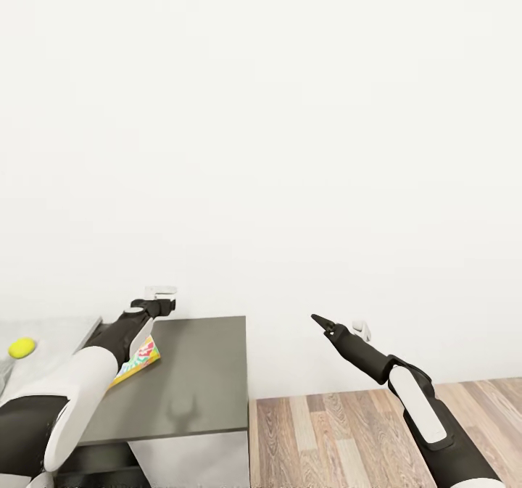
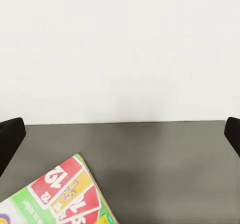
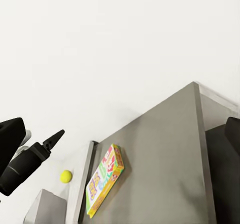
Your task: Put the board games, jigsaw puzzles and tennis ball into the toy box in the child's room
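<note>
A board game (image 1: 142,357) with a busy cover and a yellow edge lies on the low cabinet's dark grey top (image 1: 196,375), partly under my left forearm. My left gripper (image 1: 161,294) hovers past it near the wall, open and holding nothing. In the left wrist view the same board game (image 2: 60,194) lies flat below the wide-apart fingers (image 2: 9,136). The tennis ball (image 1: 22,347) rests on the pale table (image 1: 58,332) at far left. My right gripper (image 1: 339,324) hangs open in the air over the floor. The right wrist view shows the board game (image 3: 105,176), the tennis ball (image 3: 66,176) and a light-grey bin corner (image 3: 45,206), maybe the toy box.
A bare white wall (image 1: 261,147) stands right behind the cabinet and table. Wooden floor (image 1: 341,437) lies to the cabinet's right, under my right arm. The cabinet butts against the table's end.
</note>
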### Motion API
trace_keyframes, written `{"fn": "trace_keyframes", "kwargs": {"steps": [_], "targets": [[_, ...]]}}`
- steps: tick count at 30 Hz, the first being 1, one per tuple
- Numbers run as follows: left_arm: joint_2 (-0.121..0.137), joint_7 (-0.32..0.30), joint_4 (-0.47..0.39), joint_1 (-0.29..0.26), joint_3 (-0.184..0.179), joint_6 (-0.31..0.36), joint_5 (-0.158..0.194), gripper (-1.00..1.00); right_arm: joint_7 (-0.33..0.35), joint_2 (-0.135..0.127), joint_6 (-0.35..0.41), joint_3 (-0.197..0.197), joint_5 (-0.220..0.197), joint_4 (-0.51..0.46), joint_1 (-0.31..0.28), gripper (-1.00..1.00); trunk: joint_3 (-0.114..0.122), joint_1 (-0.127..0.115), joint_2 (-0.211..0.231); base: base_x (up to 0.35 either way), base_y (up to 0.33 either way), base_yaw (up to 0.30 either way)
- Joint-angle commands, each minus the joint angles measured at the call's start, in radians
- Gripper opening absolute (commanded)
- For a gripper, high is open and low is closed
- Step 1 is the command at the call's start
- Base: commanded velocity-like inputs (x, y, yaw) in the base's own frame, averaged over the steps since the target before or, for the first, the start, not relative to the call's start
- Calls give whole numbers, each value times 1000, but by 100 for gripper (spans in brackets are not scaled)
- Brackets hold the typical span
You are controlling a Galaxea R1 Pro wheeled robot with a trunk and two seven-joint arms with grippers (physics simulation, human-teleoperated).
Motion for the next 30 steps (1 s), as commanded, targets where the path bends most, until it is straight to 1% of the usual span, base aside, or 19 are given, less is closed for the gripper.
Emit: {"fn": "trace_keyframes", "kwargs": {"steps": [1,30], "targets": [[1,5,-2,0,-10,4,4,100,0,-1,3,0,-4,0,-1,100,-4,1,-2,0,0,0],[5,6,-15,10,-13,5,7,100,-6,2,0,1,-4,3,-1,100,-52,1,-2,0,0,0]]}}
